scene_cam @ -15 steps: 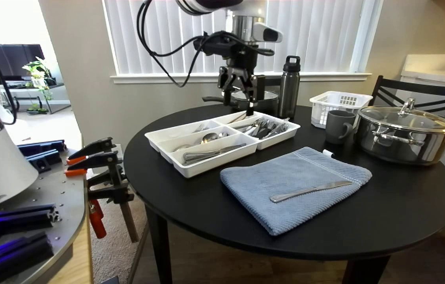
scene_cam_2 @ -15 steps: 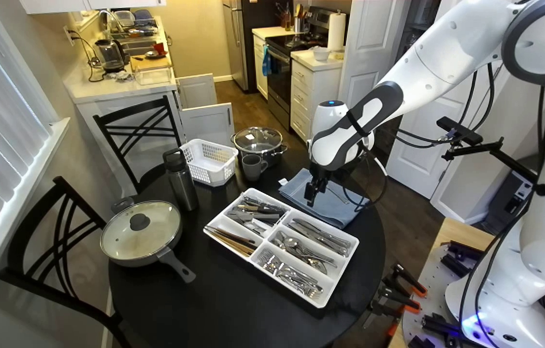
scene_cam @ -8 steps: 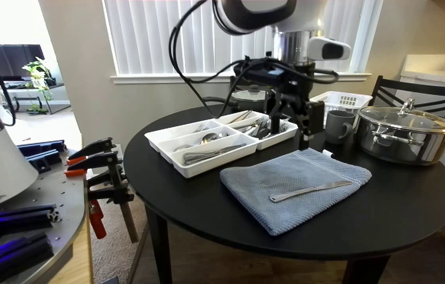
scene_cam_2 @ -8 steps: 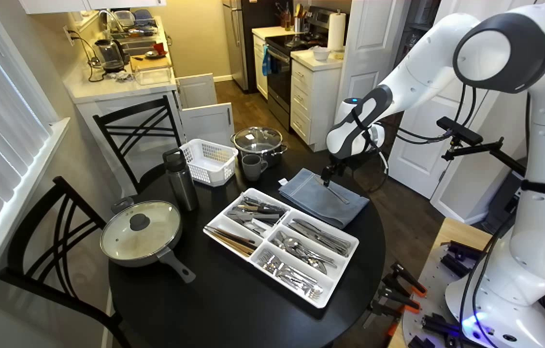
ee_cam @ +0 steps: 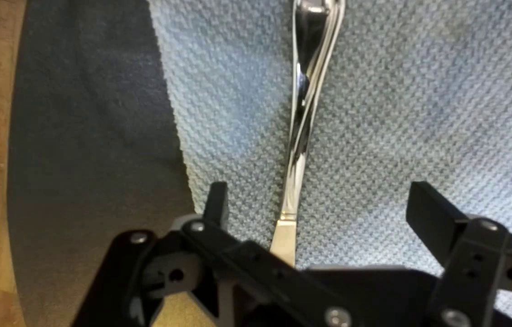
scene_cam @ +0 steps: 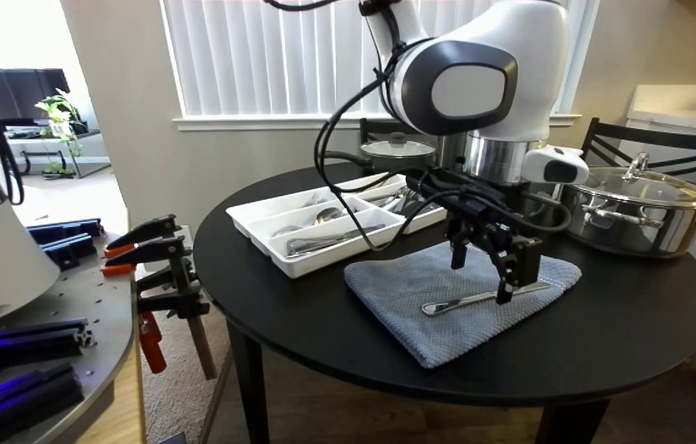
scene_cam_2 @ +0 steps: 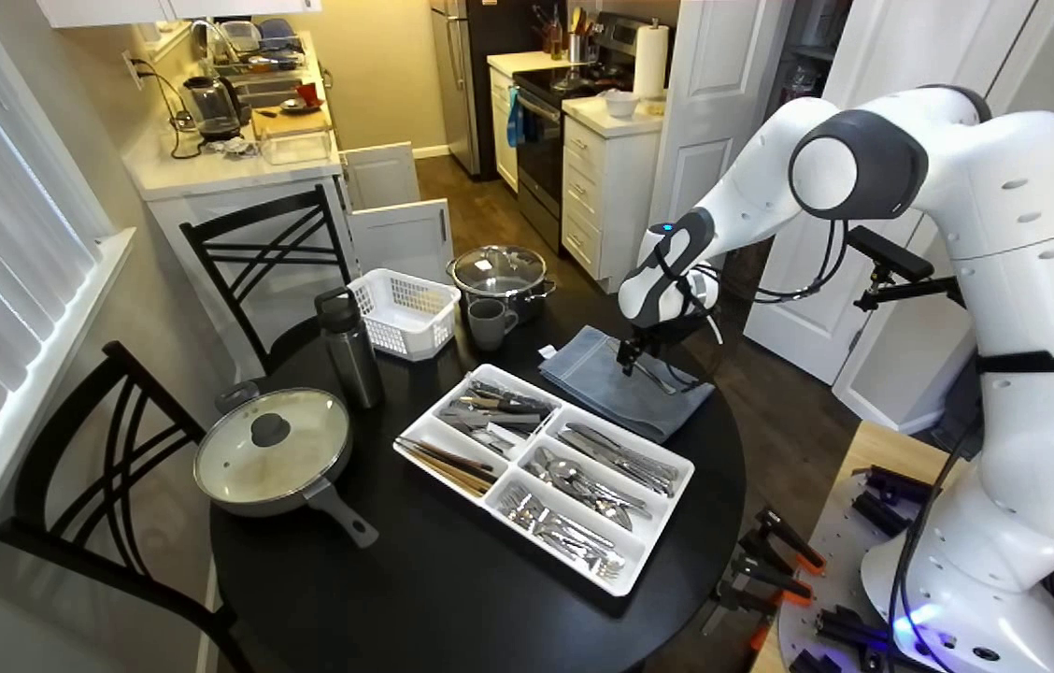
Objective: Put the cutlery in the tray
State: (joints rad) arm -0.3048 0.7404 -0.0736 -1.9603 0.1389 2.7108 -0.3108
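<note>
Gripper (ee_cam: pixel 317 197): jaws spread wide, fingers (ee_cam: pixel 217 204) well apart. A single knife (ee_cam: pixel 299 150) lies on the folded blue towel (scene_cam: pixel 403 302); seen from the wrist it passes between the fingers, nearer the one at the left of that view. Whether either fingertip touches the cloth, cannot tell.

Long axis: roughly square to the line joining the fingertips. In the wrist view the knife runs nearly straight up and down, handle to the top with a slight lean right, blade to the bottom. In an exterior view the handle end points left, the blade right, to the side where the lidded pot (scene_cam: pixel 632 222) stands.

Obscured: handle end cut off by the top edge of the wrist view; blade tip lost there under the black linkage. In both exterior views the gripper covers part of the knife.

Farther out: white divided tray (scene_cam: pixel 323 259) just beside the towel on the black table (scene_cam: pixel 619 345). Forks (scene_cam_2: pixel 564 537), spoons (scene_cam_2: pixel 578 481) and more knives (scene_cam_2: pixel 620 458) sit in separate compartments; another holds a jumble I cannot sort out. Beyond the tray, grey mug (scene_cam_2: pixel 490 322), white basket (scene_cam_2: pixel 396 341) and dark bottle (scene_cam_2: pixel 354 360), the last partly behind the arm in an exterior view.
</note>
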